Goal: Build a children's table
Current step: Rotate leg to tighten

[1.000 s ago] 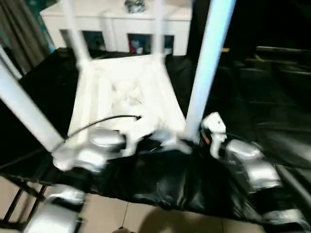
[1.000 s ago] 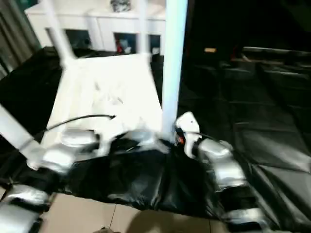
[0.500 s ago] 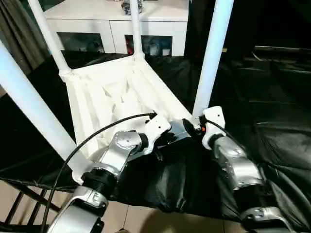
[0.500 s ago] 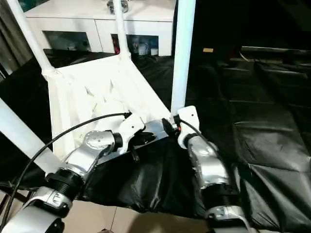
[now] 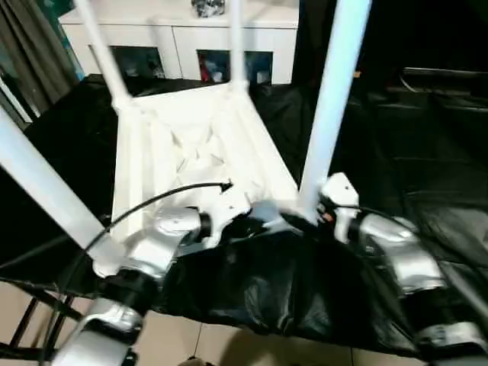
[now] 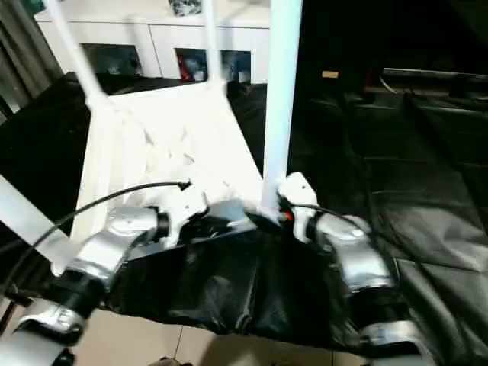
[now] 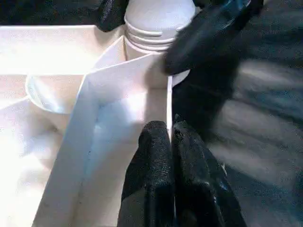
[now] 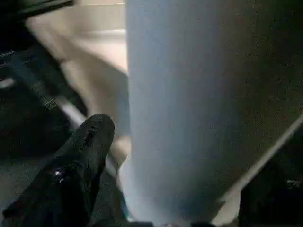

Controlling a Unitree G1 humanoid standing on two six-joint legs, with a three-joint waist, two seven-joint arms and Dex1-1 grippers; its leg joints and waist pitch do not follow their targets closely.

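Head view: children's table lies upside down on the black-draped table, legs up
Left wrist view: left gripper pinched together on the tabletop's near edge wall
Right wrist view: right gripper spread apart around the near right leg

table top on black-draped table, legs upward
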